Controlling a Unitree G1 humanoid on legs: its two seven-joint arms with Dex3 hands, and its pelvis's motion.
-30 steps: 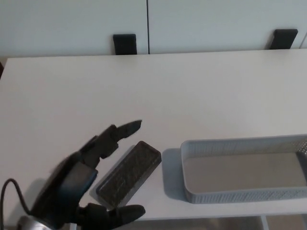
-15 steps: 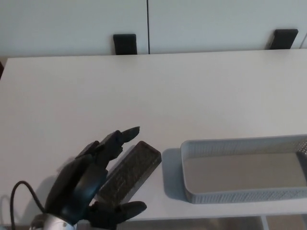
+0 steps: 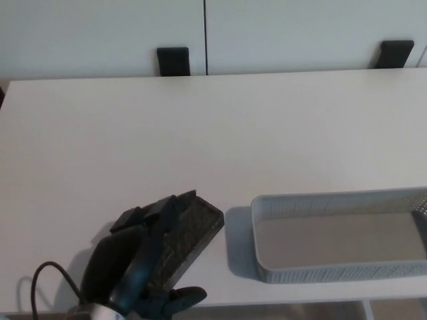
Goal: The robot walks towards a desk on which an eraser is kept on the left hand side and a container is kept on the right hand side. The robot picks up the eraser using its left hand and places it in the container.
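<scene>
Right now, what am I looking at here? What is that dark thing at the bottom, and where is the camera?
The camera sits on a humanoid robot's head, looking down at a white desk. The dark shape at the lower left is the robot's own black left hand, with a thumb and two thick fingers. It lies over a flat dark rectangular eraser, fingers on top and thumb at the near edge, closing round it; the eraser seems to rest on the desk, not yet lifted. To the right stands an empty grey mesh container, where the eraser should go. The right hand does not show.
</scene>
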